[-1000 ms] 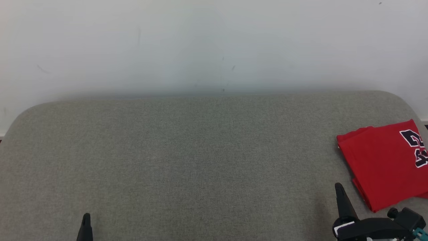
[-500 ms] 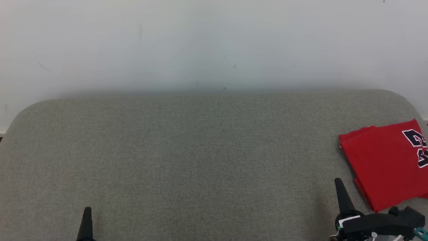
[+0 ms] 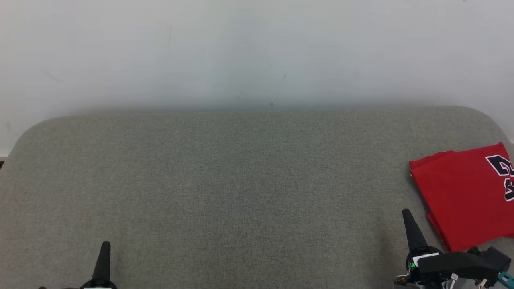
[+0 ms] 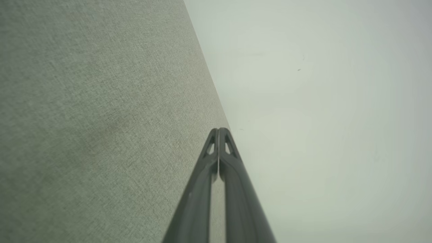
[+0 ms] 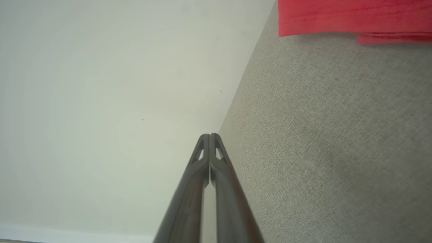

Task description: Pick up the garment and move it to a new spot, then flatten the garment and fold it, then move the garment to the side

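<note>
Left tool (image 3: pixel 105 245): fingers pressed together, holding nothing, at the near left of the table (image 3: pixel 241 180) (grey woven cover, rounded far corners). Right tool (image 3: pixel 406 213): fingers likewise pressed together, empty, at the near right, just beside the garment (image 3: pixel 461 192) but not touching it. The garment: red, folded flat, dark numerals on top, lying at the table's right end. Pale wall (image 3: pixel 241 48) behind.

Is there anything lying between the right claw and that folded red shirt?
Nothing. In the head view, a bare strip of grey padded surface separates the right claw from the red shirt.
</note>
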